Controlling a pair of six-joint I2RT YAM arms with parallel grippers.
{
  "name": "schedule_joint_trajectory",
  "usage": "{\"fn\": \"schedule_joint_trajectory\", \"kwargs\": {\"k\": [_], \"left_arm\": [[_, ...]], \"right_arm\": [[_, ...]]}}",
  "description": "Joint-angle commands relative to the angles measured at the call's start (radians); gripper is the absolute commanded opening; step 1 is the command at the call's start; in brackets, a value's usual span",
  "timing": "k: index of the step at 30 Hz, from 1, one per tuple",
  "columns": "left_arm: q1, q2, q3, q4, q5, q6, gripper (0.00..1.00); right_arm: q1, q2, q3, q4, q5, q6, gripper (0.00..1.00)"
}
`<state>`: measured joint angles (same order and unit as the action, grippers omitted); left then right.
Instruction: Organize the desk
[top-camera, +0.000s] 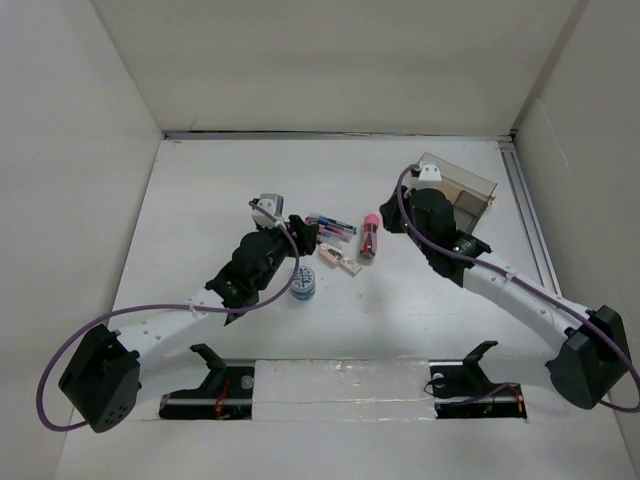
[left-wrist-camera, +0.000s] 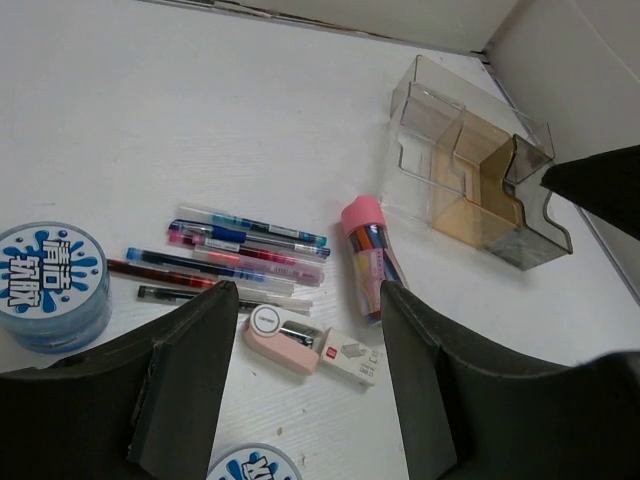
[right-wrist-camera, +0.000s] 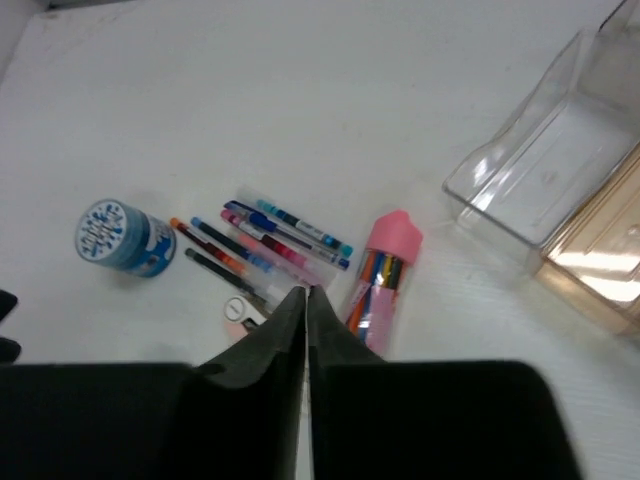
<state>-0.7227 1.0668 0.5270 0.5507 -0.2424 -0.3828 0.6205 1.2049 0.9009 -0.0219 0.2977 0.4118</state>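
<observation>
My left gripper (left-wrist-camera: 305, 295) hung released, empty; pens (left-wrist-camera: 240, 250) lay on the tabletop (left-wrist-camera: 200, 100) at 12 o'clock, long axis 9-to-3. My right gripper (right-wrist-camera: 305, 292), clenched on nothing, sat farther.

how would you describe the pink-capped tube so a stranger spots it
Start at the clear compartment tray at the far right of the desk. Just left of it, beside the loose pens, lies a clear tube of coloured pens. Only it has a pink cap.
</observation>
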Motion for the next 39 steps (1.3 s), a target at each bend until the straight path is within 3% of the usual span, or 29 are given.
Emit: {"fn": "schedule_joint_trajectory", "kwargs": {"k": [1,6,7,9,10,13,19,25,39], "left_arm": [[0.002,-0.021,0.018,0.069,0.020,0.012,0.55],[0.002,-0.034,-0.004,0.098,0.020,0.005,0.51],[0.002,-0.037,-0.012,0.098,0.018,0.001,0.49],[0.002,-0.050,-0.015,0.095,0.015,-0.002,0.43],[0.002,-0.053,-0.013,0.089,0.011,-0.004,0.42],[0.002,-0.077,-0.021,0.075,0.017,-0.011,0.42],[0.002,-0.131,-0.035,0.051,-0.018,-0.024,0.45],[0.002,-0.154,-0.045,0.058,-0.021,-0.024,0.46],[0.002,-0.154,-0.047,0.064,0.003,-0.024,0.47]], "right_arm": [[-0.019,0.045,0.055,-0.010,-0.060,0.010,0.00],[-0.028,0.116,0.085,-0.018,-0.058,0.016,0.00],[-0.028,0.130,0.099,-0.035,-0.045,0.027,0.04],[-0.037,0.172,0.124,-0.090,-0.019,0.042,0.24],[-0.038,0.186,0.139,-0.098,-0.022,0.041,0.45],[-0.047,0.252,0.193,-0.147,-0.042,0.027,0.71],[-0.047,0.387,0.233,-0.193,-0.069,0.022,0.74],[-0.067,0.498,0.268,-0.197,-0.101,0.036,0.69],[-0.076,0.659,0.329,-0.216,-0.143,0.064,0.68]]}}
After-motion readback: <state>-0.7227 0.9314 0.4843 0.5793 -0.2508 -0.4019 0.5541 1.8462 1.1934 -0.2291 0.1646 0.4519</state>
